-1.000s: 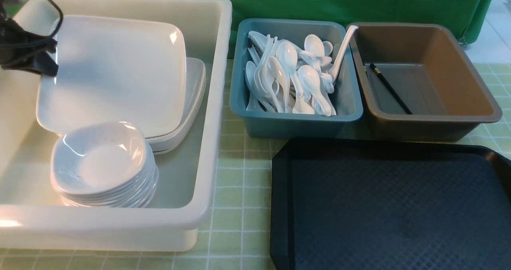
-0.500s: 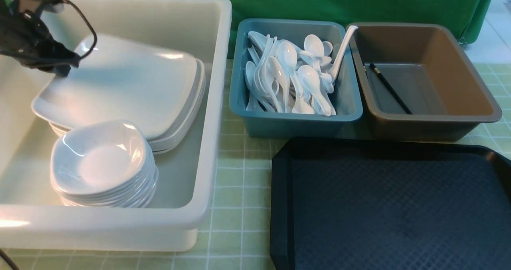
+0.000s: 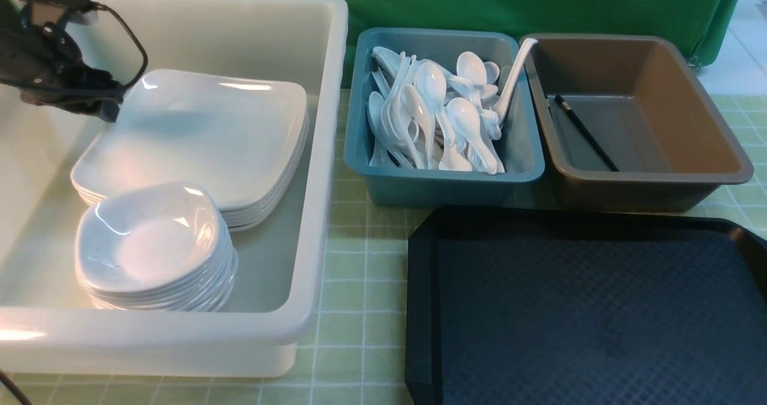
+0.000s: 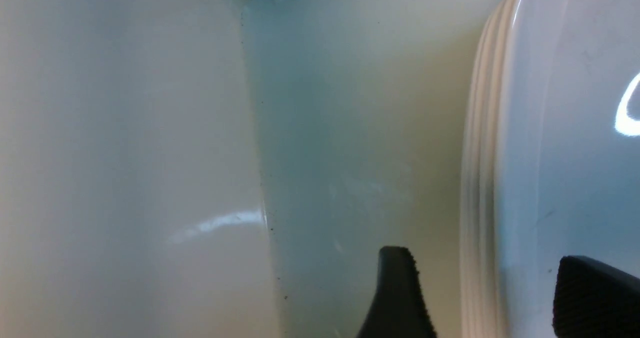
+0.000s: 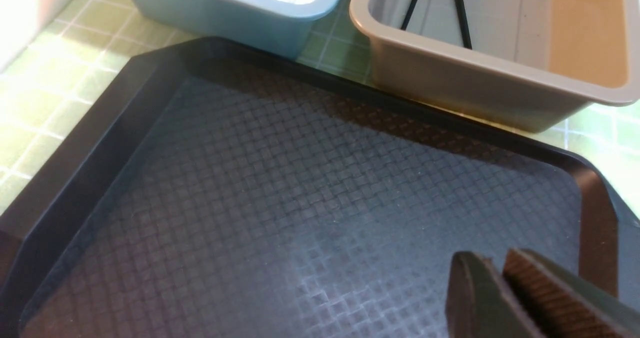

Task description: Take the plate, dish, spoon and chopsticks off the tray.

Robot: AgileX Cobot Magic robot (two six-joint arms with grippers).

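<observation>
While the left gripper (image 3: pixel 111 108) stands with its jaws spread wide and nothing between them, the plate (image 3: pixel 204 135) lies flat on top of a stack of like plates just beside it, inside the big white tub (image 3: pixel 326 153). From the left wrist camera one black fingertip (image 4: pixel 397 288) hangs over the tub floor and the other over the plate (image 4: pixel 565 153), so the stack's rim sits between the two without either visibly pressing on it. Nearer the robot than this gripper, in the same tub, a pile of small deep dishes (image 3: pixel 153 246) rests against the plate stack. Further off toward the robot's right, the teal bin (image 3: pixel 443 183) is heaped with white spoons (image 3: pixel 446 117), and beyond that the brown bin (image 3: pixel 647 183) holds the black chopsticks (image 3: pixel 584 132), lying slantwise on its floor. The right gripper (image 5: pixel 502 290), seen only by its own wrist camera, has its jaws pressed together on nothing and hovers over the black tray (image 5: pixel 280 188), whose textured surface is bare beneath it; the brown bin (image 5: pixel 480 83) touches the tray's far rim.
</observation>
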